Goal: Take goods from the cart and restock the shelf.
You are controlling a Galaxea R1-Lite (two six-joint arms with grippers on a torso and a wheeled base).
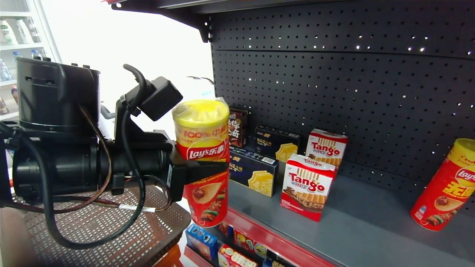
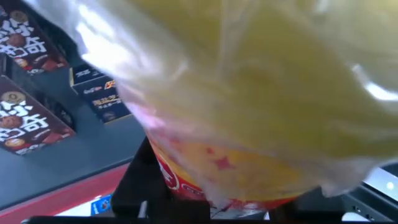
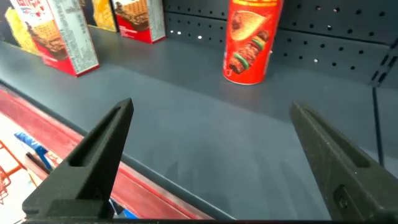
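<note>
Chip canister (image 1: 202, 148), upright, is clamped in the left gripper (image 1: 202, 172) just before the shelf (image 1: 371, 230) front edge; the placing step is judged in hand. Bare shelf beside the wafer boxes (image 1: 306, 189) is to be reached next. Over the shelf, the right gripper (image 3: 211, 112) is seen with jaws apart.

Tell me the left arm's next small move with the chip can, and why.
Probably ease the chip can forward onto the shelf: the left gripper holds it upright at the front edge, and bare surface lies between the wafer boxes and the other can.
</note>
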